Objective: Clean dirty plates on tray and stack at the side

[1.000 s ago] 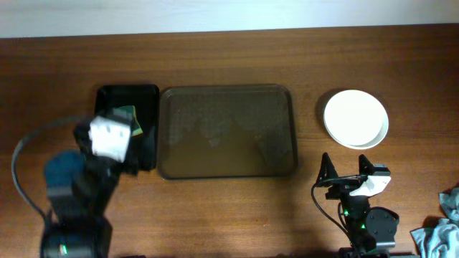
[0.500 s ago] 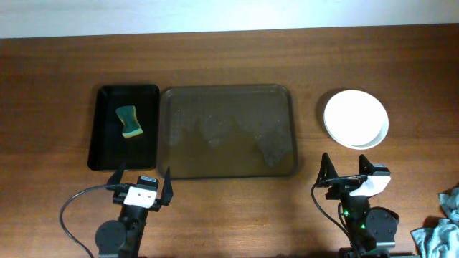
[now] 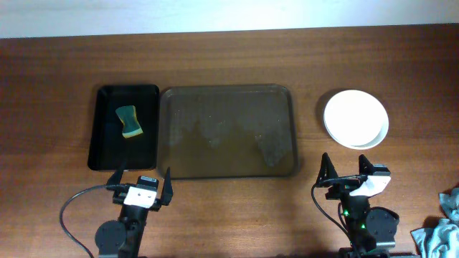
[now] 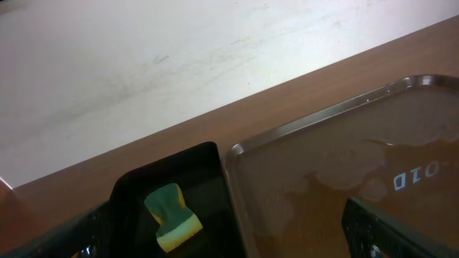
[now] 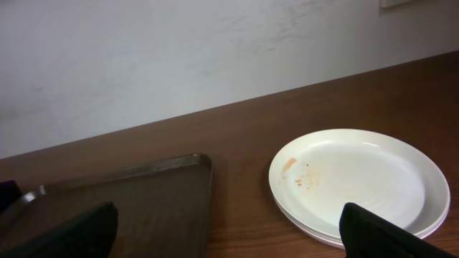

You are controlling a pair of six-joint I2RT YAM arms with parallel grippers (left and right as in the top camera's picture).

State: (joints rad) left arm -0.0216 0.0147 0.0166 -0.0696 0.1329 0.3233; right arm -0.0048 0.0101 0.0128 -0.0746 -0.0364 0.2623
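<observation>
Left tool (image 3: 142, 176) has pulled back from above the glossy black narrow tray (image 3: 100, 147), now wide open and empty; right tool (image 3: 345, 166) likewise spread, holding nothing; stacked round white plates (image 3: 356, 118) lie just ahead of it, off the large dark-brown tray (image 3: 228, 136); top plate (image 5: 358, 179) faintly orange-flecked.

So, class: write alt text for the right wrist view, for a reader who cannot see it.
A stack of white plates sits on a wooden table, the top one bearing a faint orange smear, beside a dark-brown tray.
</observation>
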